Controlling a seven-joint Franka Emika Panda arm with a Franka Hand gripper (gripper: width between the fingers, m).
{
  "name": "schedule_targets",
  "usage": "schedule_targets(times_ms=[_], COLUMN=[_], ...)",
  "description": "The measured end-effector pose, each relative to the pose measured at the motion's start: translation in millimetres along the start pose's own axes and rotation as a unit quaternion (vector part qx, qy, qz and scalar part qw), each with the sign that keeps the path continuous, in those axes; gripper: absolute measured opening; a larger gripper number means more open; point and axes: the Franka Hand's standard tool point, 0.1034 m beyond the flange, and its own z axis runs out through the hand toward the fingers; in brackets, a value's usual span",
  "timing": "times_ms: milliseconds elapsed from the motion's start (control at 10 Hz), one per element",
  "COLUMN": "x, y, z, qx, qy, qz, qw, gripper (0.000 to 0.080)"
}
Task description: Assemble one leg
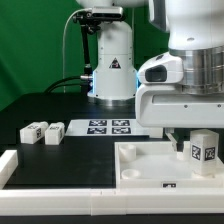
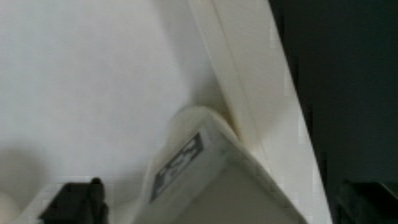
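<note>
One leg [image 1: 203,150], a small white block with a black-and-white tag, stands upright on the near right corner of the large white panel [image 1: 148,160]. My gripper [image 1: 197,141] hangs over this leg with a finger on each side. In the wrist view the leg [image 2: 210,165] is between the dark fingertips [image 2: 77,203]. A strip of white panel [image 2: 89,90] shows between one finger and the leg, so my gripper [image 2: 221,207] is open around it. More legs [image 1: 41,131] lie together on the dark table at the exterior view's left.
The marker board [image 1: 110,126] lies behind the panel near the robot's base [image 1: 112,75]. A low white rail [image 1: 12,165] runs along the front left. The black table edge [image 2: 338,80] borders the panel in the wrist view.
</note>
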Motion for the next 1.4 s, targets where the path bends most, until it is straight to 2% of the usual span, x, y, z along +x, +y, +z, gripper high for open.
schedule_targets(times_ms=[300, 400, 500, 700, 800, 900, 1100, 1200, 1300, 1400], x=[1.4, 2.4, 2.2, 2.4, 2.3, 2.5, 2.5, 2.5, 3.3, 3.0], y=[4.0, 5.5, 5.0, 5.4, 5.3, 5.8, 5.8, 5.4, 4.4, 4.0], z=[2.6, 3.2, 3.3, 3.3, 3.4, 3.5, 3.5, 3.5, 3.2, 3.9], qx=[-0.005, -0.006, -0.005, -0.005, -0.005, -0.005, -0.004, -0.003, 0.000, 0.001], qy=[0.004, 0.005, 0.005, 0.005, 0.005, 0.005, 0.005, 0.006, 0.017, 0.021], qz=[-0.194, -0.236, -0.220, -0.221, -0.215, -0.196, -0.191, -0.108, 0.027, 0.104], qw=[0.981, 0.972, 0.975, 0.975, 0.977, 0.981, 0.982, 0.994, 0.999, 0.994], gripper=[0.0649, 0.0649, 0.0649, 0.0391, 0.0391, 0.0274, 0.0274, 0.0274, 0.0274, 0.0274])
